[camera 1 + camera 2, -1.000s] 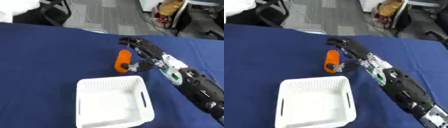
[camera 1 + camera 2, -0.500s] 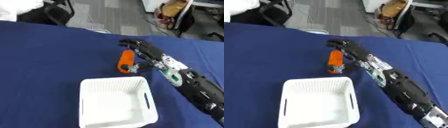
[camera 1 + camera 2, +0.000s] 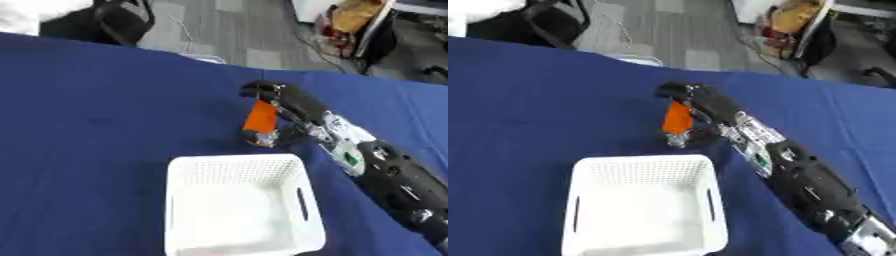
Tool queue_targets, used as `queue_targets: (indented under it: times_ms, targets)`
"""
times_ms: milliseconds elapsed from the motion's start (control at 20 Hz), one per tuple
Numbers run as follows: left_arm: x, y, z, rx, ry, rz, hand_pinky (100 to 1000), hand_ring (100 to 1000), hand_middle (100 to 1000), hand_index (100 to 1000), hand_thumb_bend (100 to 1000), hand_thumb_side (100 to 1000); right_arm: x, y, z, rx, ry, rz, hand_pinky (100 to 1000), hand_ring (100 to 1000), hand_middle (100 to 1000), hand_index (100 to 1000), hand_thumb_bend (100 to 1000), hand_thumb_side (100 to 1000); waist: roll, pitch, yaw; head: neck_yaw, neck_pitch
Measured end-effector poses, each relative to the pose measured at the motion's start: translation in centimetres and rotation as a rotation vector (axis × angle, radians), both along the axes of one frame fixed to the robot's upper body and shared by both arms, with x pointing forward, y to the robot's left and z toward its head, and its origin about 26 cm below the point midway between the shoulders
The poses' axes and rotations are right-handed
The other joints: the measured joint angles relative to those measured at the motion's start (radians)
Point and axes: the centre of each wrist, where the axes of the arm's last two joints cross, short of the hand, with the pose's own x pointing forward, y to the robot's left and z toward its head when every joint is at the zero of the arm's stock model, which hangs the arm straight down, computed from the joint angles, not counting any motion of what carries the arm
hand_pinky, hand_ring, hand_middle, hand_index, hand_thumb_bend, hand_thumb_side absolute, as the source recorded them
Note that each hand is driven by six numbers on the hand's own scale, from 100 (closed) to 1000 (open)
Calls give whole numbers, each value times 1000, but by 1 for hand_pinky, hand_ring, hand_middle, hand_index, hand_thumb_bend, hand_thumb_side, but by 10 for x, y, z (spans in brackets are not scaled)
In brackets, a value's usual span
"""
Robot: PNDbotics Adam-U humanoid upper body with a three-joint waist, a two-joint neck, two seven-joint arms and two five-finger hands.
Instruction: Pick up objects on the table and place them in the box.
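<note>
The right hand (image 3: 284, 107) has its fingers curled round the orange tube (image 3: 259, 118), which stands tilted just beyond the far rim of the white box (image 3: 236, 162) on the blue table (image 3: 96, 110), so this looks like the pick-up step. Next it likely needs lifting over that rim, with nothing else in the way.

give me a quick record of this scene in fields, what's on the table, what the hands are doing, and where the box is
surface: table under a blue cloth
box: white perforated basket, empty, near edge of table
object: orange cylinder, just beyond the basket's far rim
right hand: fingers curled round the orange cylinder
left hand: not in view
task state: cylinder not yet in the basket
</note>
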Motion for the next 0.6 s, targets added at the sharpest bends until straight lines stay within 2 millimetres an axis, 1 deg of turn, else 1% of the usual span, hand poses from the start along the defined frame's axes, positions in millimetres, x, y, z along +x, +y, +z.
queue_targets:
  times_ms: [250,350,450,550,600]
  targets:
    - [0,-1,2,1,-6,-2,893,798,883,889,181,938,0,-3,-4,22,-9,6,394,618,779,865,517,1000,0,4,0,0,0]
    - [0,-1,2,2,-6,-2,894,798,883,889,181,938,0,-5,-6,27,-12,2,356,585,750,849,517,1000,0,6,1,0,0]
    - [0,-1,2,2,-6,-2,894,798,883,889,181,938,0,-6,-6,30,-17,-3,253,525,697,810,522,1000,0,7,1,0,-1]
    - [0,-1,2,2,-6,-2,894,798,883,889,181,938,0,-8,-7,36,-24,-5,128,468,646,771,525,1000,0,10,2,0,-1]
    - [0,-1,2,2,-6,-3,894,798,883,889,181,938,1,-9,-8,38,-27,-6,100,443,625,751,528,1000,0,12,2,0,-1]
